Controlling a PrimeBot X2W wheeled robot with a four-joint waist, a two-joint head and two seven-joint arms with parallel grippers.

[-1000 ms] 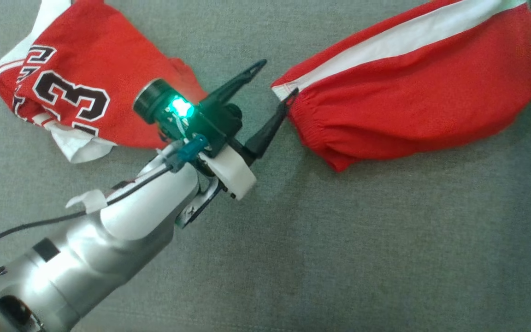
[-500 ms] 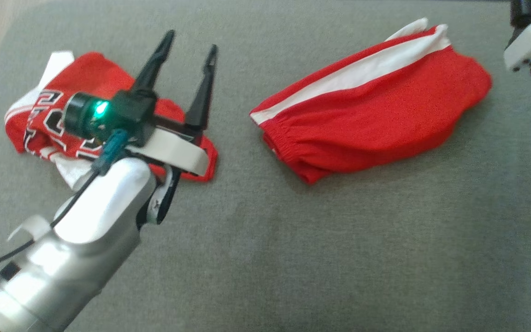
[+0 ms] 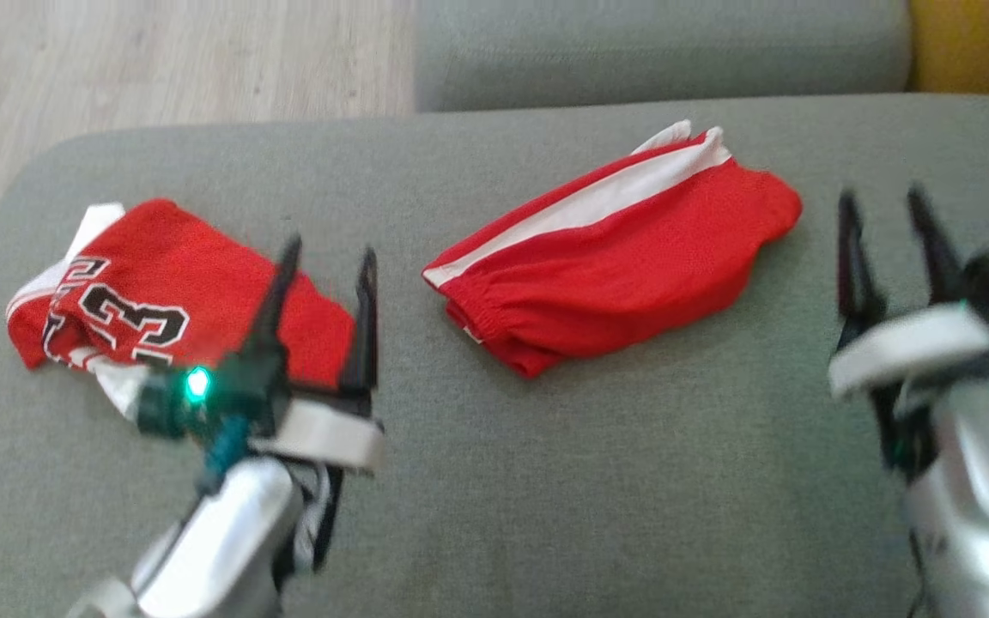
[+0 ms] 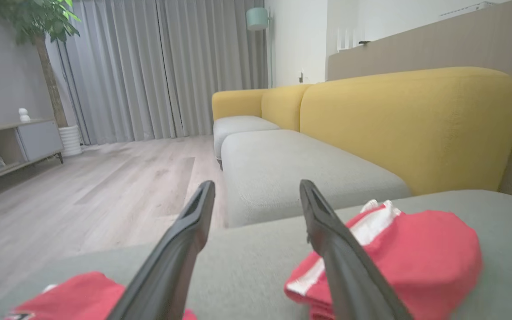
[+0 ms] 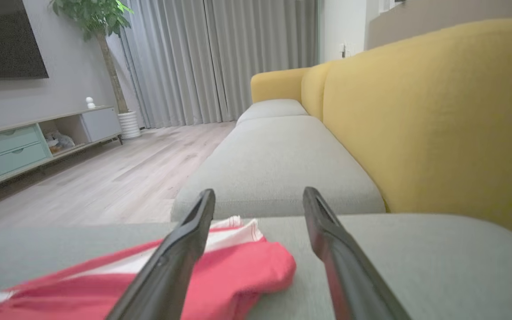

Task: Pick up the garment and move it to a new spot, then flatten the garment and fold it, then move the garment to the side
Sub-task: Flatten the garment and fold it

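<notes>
The garment [image 3: 615, 257], red shorts with a white side stripe, lies folded in the middle of the grey sofa seat [image 3: 546, 481]. My left gripper [image 3: 329, 253] hovers open to its left, fingers pointing away from me over the edge of a crumpled red jersey [image 3: 160, 292] with a black number. On the right, my right gripper [image 3: 881, 199] stands open, just off the shorts' right end. In the left wrist view the open gripper [image 4: 256, 191] holds nothing, with the shorts [image 4: 416, 249] lower right. The right wrist view has the empty gripper [image 5: 259, 195] with the shorts [image 5: 238, 271] lower left.
A second grey seat [image 3: 658, 43] adjoins at the back. The yellow backrest [image 4: 407, 124] runs along the right side. Wooden floor [image 3: 160, 60] lies beyond the seat's rounded left corner. A TV cabinet [image 5: 38, 142] and a potted plant [image 5: 100, 18] stand across the room.
The head camera has pulled back and up. My left gripper left the shorts' waistband and swung left over the jersey. My right gripper has come into view on the right.
</notes>
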